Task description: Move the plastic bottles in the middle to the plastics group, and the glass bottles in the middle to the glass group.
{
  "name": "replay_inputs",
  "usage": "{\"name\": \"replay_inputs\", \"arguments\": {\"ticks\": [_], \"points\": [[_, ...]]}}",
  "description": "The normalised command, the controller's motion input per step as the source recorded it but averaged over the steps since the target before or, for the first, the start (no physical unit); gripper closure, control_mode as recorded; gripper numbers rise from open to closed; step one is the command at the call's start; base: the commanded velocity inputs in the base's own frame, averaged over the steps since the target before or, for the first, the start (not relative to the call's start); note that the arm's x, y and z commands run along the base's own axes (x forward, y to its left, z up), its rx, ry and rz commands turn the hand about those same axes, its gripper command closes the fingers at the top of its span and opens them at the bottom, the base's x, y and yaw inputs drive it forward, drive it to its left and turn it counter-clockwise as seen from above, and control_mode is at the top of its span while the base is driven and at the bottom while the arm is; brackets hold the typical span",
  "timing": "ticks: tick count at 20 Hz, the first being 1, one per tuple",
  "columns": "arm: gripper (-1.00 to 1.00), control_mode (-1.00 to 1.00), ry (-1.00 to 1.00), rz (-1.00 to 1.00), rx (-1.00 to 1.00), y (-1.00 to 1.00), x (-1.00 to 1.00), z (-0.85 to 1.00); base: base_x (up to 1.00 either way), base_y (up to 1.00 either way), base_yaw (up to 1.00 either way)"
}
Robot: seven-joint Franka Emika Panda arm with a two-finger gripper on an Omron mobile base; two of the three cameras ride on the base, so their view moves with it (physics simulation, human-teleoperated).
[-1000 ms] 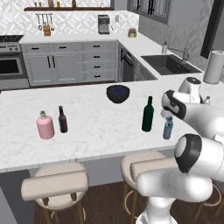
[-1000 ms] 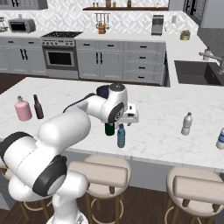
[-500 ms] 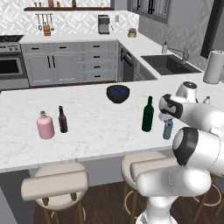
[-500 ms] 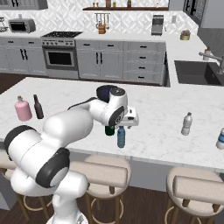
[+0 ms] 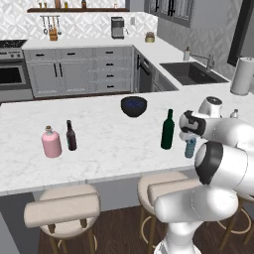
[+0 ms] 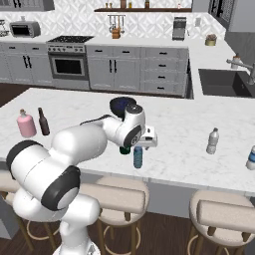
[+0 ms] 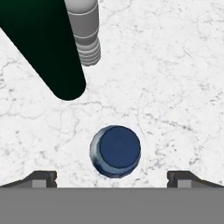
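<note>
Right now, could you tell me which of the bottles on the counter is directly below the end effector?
The small blue bottle, beside the tall green bottle; the open end effector looks straight down on its cap.

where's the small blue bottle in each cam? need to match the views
Left base view: small blue bottle at right of centre, just below the open gripper, right of the green bottle.
Right base view: centre, near the counter's front edge, under the gripper.
Hand view: lower centre, seen cap-on from above, between the fingertips.
Shared landmark: the green bottle right beside it.
</note>
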Motion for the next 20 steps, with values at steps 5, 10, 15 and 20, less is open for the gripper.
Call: {"name": "replay_inputs", "arguments": {"ticks": [5,10,15,20], "points": [[-1.0,-1.0,0.0,0.0,0.0,0.0,0.04,-0.17,0.0,0.0,0.0],[-1.0,-1.0,-0.01,0.0,0.0,0.0,0.06,-0.12,0.0,0.0,0.0],[-1.0,-1.0,-0.02,0.0,0.01,0.0,0.01,-0.11,0.0,0.0,0.0],[-1.0,-1.0,-0.03,0.0,0.02,0.0,0.0,-0.06,0.0,0.0,0.0]]}}
